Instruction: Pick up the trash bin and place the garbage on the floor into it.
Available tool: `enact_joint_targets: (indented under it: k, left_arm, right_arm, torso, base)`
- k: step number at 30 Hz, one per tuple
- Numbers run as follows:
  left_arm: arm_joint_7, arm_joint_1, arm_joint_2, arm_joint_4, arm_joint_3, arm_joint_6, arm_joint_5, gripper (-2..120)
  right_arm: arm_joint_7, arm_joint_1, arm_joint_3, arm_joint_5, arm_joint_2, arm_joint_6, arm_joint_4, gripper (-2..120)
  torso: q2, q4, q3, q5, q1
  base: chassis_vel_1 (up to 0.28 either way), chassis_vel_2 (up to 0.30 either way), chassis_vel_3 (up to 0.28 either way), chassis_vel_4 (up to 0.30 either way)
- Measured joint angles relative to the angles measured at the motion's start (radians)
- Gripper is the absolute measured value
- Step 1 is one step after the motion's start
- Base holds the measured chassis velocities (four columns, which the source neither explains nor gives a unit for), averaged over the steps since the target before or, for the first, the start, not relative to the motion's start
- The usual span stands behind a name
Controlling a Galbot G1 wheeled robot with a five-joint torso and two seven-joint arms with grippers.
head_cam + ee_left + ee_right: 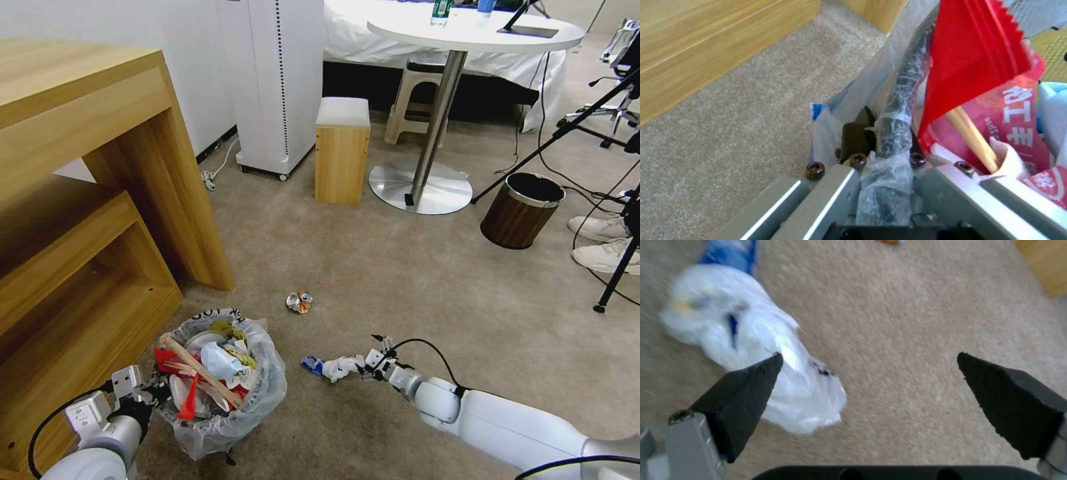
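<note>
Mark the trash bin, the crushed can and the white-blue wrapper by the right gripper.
trash bin (267, 390): head view, bagged side wall.
crushed can (299, 302): head view, its middle.
white-blue wrapper (769, 350): right wrist view, white middle, beside one open finger.

Bag-lined trash bin (223, 393) brims with litter; crumpled blue-white wrapper (333, 367) and crushed can (299, 302) lie on carpet.

Readable text is sparse. Red wrapper (1009, 110) in the trash bin (220, 427): white Chinese characters, "工" clear, the others only partly legible, plus a small line of Latin letters beside them, too small to read. Bin liner near the rim (213, 315): black lettering, looks like "GO…", rest folded out of sight. Bottle (441, 10) on the round table (467, 33): green label, print not legible. Crushed can (299, 302) on the carpet: markings unreadable.
</note>
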Motion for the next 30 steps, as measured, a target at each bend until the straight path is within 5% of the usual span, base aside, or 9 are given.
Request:
enact_joint_targets:
  k: [8,27,30]
  left_arm:
    - [0.000,-0.017,-0.001,0.017,0.002,0.000,0.003,0]
    - [-0.001,-0.010,0.000,0.019,0.000,-0.001,0.001,0]
    - [0.000,-0.010,-0.002,0.020,0.001,-0.002,0.001,0]
  right_arm:
    - [0.013,-0.006,-0.004,-0.002,-0.036,0.005,0.075,100]
    - [0.010,-0.010,-0.026,0.005,0.064,-0.005,-0.120,98]
    - [0.010,-0.010,-0.026,-0.001,0.082,0.005,-0.153,88]
  torso:
    - [0.000,-0.0001,0.000,0.0000,0.000]
    - [0.000,0.0000,0.000,0.0000,0.000]
    - [0.000,0.0000,0.000,-0.0001,0.000]
  base:
    - [0.000,0.000,0.000,0.000]
    - [0.000,0.000,0.000,0.000]
    - [0.000,0.000,0.000,0.000]
